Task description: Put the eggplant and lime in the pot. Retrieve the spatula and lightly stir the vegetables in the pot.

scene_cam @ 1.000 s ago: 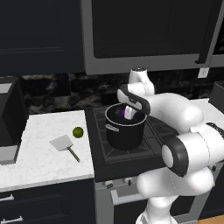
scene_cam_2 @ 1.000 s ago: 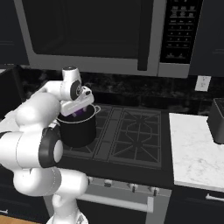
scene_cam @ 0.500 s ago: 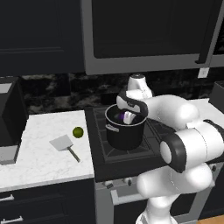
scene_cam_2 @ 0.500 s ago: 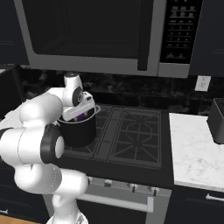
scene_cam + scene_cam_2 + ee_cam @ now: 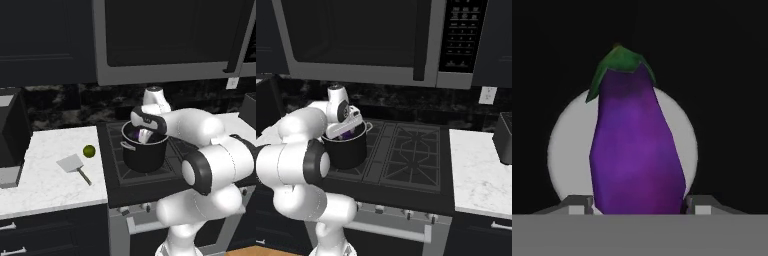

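Fingers (image 5: 639, 205): either side of the eggplant (image 5: 637, 150), grip or release cannot be told | Eggplant: inside pot (image 5: 145, 150) on stove | Lime (image 5: 89, 151): on bench beside spatula (image 5: 74, 166)

Base views flanking pot (image 5: 144, 150); hand view inside

Purple eggplant (image 5: 637, 145) inside black pot (image 5: 145, 152); lime (image 5: 89, 150) beside spatula (image 5: 71, 163).

My pot (image 5: 145, 150) sits on the black stove (image 5: 150, 182) (front-left burner). Left of it, a white counter (image 5: 45, 175) carries the lime (image 5: 89, 150) and spatula (image 5: 74, 166).
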You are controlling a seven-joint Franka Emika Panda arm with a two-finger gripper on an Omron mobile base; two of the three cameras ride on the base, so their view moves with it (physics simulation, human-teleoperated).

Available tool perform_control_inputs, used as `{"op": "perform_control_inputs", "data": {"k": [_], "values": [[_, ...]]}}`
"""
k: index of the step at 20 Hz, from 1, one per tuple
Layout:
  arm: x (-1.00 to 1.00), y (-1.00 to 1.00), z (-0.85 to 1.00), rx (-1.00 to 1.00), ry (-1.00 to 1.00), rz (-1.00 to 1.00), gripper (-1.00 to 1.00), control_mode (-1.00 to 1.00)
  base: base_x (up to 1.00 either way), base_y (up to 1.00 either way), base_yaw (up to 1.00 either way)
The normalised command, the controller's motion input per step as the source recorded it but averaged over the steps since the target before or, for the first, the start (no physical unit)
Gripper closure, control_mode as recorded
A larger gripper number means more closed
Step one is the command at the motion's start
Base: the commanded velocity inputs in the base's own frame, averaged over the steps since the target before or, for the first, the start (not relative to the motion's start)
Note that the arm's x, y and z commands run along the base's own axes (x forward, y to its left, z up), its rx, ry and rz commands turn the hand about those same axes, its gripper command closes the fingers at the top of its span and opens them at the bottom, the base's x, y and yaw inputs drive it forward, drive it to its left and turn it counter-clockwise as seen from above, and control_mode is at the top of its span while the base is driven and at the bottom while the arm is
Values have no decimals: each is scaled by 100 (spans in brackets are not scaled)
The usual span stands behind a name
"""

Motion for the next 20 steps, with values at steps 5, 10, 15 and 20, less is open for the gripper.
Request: {"op": "perform_control_inputs", "data": {"k": [5,10,15,20], "values": [[-2,0,48,0,0,0,-100,-100,0,0,0],[-33,8,78,0,0,0,-100,-100,0,0,0],[-68,26,55,0,-3,0,-100,-100,0,0,0],[-77,34,42,0,-8,0,-100,-100,0,0,0]]}}
